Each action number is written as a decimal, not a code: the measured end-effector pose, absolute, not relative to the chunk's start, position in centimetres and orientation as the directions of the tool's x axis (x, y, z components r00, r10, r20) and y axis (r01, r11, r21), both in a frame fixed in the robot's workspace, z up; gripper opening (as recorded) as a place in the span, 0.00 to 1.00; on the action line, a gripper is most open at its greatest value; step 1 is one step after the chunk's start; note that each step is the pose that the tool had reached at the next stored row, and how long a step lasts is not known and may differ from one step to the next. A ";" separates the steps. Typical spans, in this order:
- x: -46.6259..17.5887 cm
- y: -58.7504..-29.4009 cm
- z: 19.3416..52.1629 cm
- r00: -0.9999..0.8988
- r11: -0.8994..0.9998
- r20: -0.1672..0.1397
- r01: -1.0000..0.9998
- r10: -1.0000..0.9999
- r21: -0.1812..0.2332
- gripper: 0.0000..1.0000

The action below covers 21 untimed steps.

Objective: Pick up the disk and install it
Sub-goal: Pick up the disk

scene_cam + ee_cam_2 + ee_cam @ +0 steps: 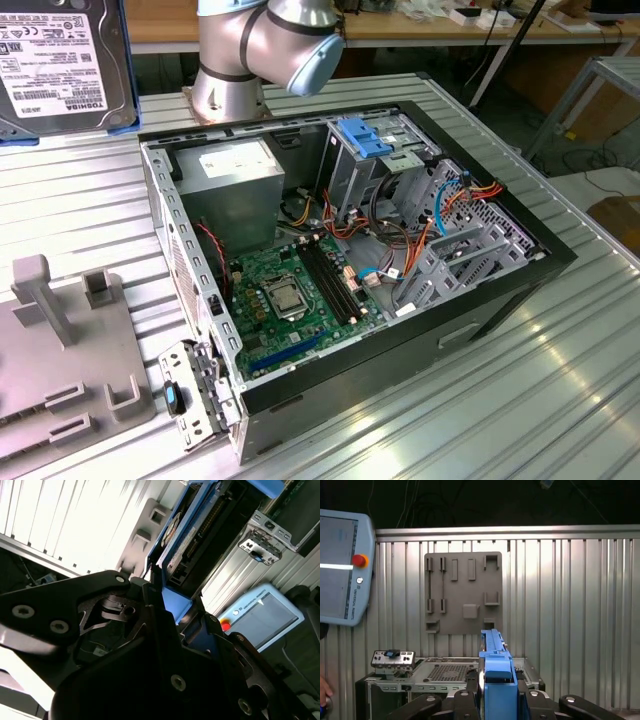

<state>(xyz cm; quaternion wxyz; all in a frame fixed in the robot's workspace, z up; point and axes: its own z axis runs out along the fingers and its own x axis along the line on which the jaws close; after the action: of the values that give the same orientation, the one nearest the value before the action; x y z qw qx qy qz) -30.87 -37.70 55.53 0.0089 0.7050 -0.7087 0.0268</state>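
On the metal table [560, 380] lie an open computer case [330, 385] and a grey slotted board [70, 370], while above it the hand [496, 696] pinches the disk [494, 655] by its blue frame, apparently well clear of the case.

An open black metal computer case [400, 350] lay on a ribbed metal table [540, 400]. At the exterior view's left lay a grey plastic fixture plate [50, 370].

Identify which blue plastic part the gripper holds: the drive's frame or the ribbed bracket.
The bright blue frame edging the grey metal disk, clamped in the gripper; the light-blue ribbed bracket sits inside the case.
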 end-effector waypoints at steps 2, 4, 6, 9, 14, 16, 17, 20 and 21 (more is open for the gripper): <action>-30.3 -37.7 55.5 -0.006 0.005 0.050 -1.000 -0.999 -0.025 0.37; -30.0 -37.7 55.5 -0.006 0.005 0.050 -1.000 -0.999 -0.025 0.37; -29.5 -37.7 55.5 -0.006 0.005 0.050 -1.000 -0.999 -0.025 0.37; -28.6 -37.7 55.5 -0.006 0.005 0.050 -1.000 -0.999 -0.025 0.37; -27.2 -37.7 55.5 -0.006 0.005 0.050 -1.000 -0.999 -0.025 0.37; -26.7 -37.7 55.5 -0.006 0.005 0.050 -1.000 -0.999 -0.025 0.37; -26.5 -37.7 55.5 -0.006 0.005 0.050 -1.000 -0.999 -0.025 0.37; -25.8 -37.7 55.5 -0.006 0.005 0.050 -1.000 -0.999 -0.025 0.37; -25.5 -37.7 55.5 -0.006 0.005 0.050 -1.000 -0.999 -0.025 0.37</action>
<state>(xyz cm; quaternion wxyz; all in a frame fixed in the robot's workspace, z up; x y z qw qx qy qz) -25.55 -37.70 55.50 0.0089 0.7050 -0.7087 0.0268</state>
